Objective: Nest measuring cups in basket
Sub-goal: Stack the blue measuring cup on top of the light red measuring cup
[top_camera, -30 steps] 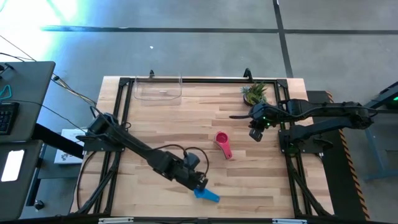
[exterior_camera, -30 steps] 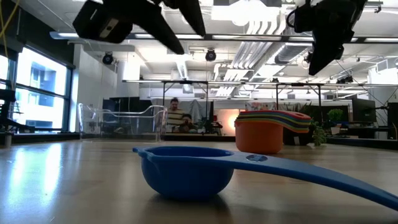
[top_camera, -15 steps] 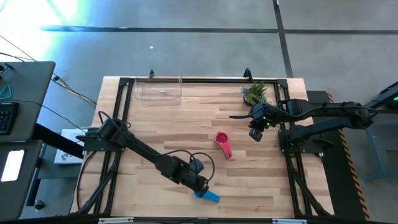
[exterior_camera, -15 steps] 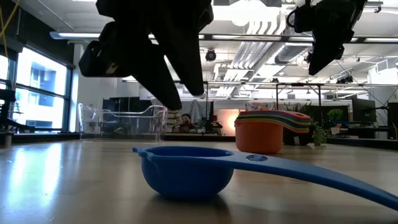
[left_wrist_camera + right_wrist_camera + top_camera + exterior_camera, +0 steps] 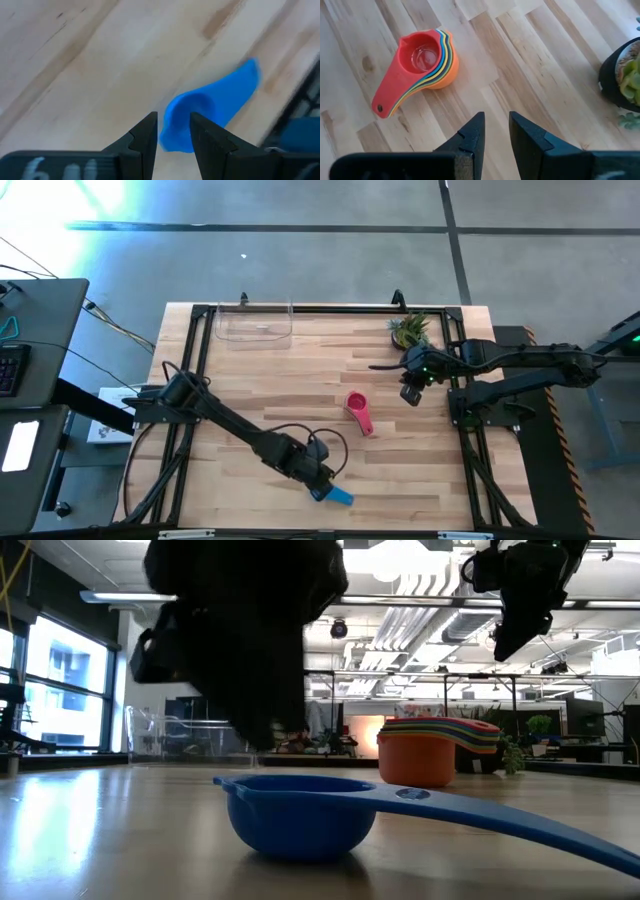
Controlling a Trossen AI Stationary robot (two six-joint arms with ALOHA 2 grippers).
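A blue measuring cup stands upright on its bowl near the table's near edge; it also shows in the low view and the left wrist view. My left gripper hovers just above its bowl, fingers narrowly open and pointing down, touching nothing. Several nested cups, orange at the bottom and pink on top, stand mid-table. The clear basket stands at the far edge. My right gripper waits in the air at the right, narrowly open and empty.
A small potted plant stands at the far right, close to my right arm. Bare wood lies between the nested cups and the basket. The blue cup's long handle points toward the table's right and near edge.
My left gripper has gone down toward the blue cup and a little toward the table's near edge, ending just above its bowl. The cups have not moved.
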